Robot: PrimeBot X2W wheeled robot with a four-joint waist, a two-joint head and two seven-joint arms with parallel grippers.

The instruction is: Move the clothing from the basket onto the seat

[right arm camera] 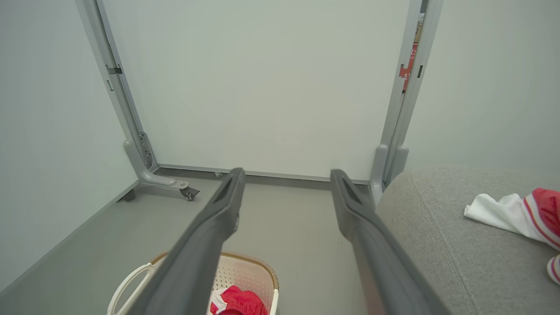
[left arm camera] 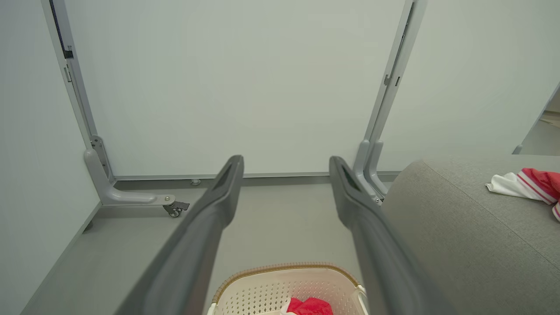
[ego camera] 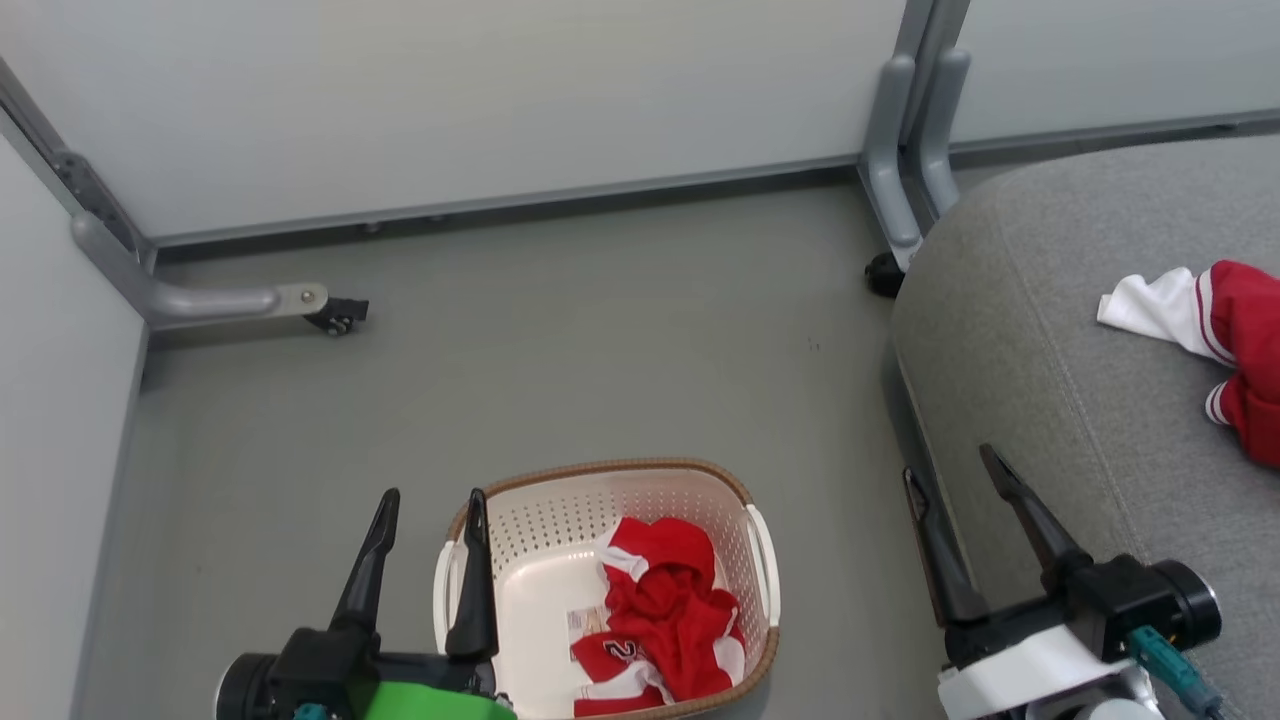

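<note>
The cream basket with a brown rim stands on the floor at the bottom centre. A crumpled red and white garment lies in its right half, beside the paper label. A second red and white garment rests on the grey seat at the right. My left gripper is open at the basket's left rim, holding nothing. Over the seat's front left edge my right gripper is open and empty. The basket and the garment on the seat also appear in the left wrist view.
Pale partition walls stand behind and to the left. Their grey metal feet with castors reach onto the grey floor between the walls, the basket and the seat.
</note>
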